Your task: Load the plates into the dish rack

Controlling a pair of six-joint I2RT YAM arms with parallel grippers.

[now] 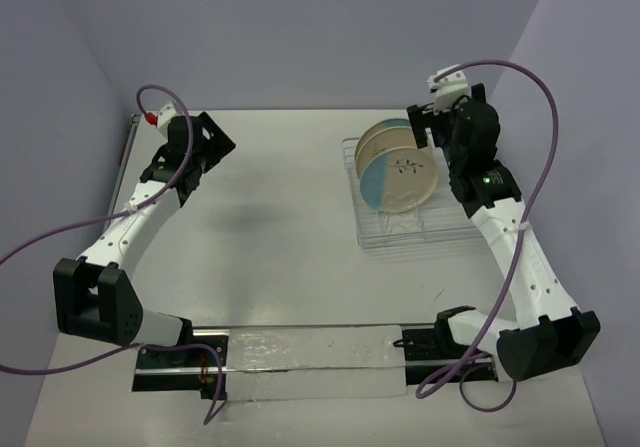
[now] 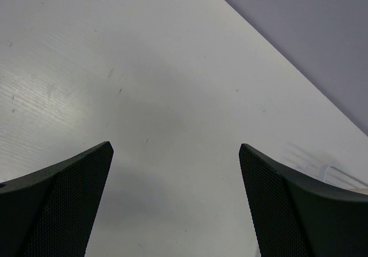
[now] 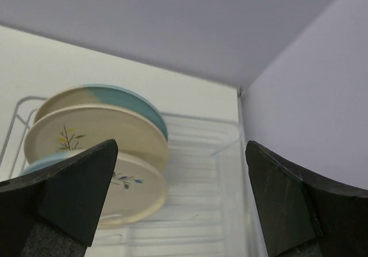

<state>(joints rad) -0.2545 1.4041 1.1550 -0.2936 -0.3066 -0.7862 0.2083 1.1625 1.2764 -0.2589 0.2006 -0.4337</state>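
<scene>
All three plates [image 1: 398, 167] stood in dish rack [image 1: 400, 233]; right gripper [image 3: 181, 148] and left gripper [image 2: 175, 148] both spread wide, empty

White table [image 1: 290, 247] — clear plastic sheet [image 1: 310, 362] along near edge.

Plates [image 1: 398, 167] glazed glossy, dish rack [image 1: 395, 229] formed of thin silvery wire, worktop [image 1: 280, 217] finished smooth matt white, left end effector [image 2: 175, 146] pads [image 2: 69, 205] textured matt black.

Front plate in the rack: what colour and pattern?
The front plate is half light blue, half cream, with a dark sprig; clearest in the top external view.
</scene>
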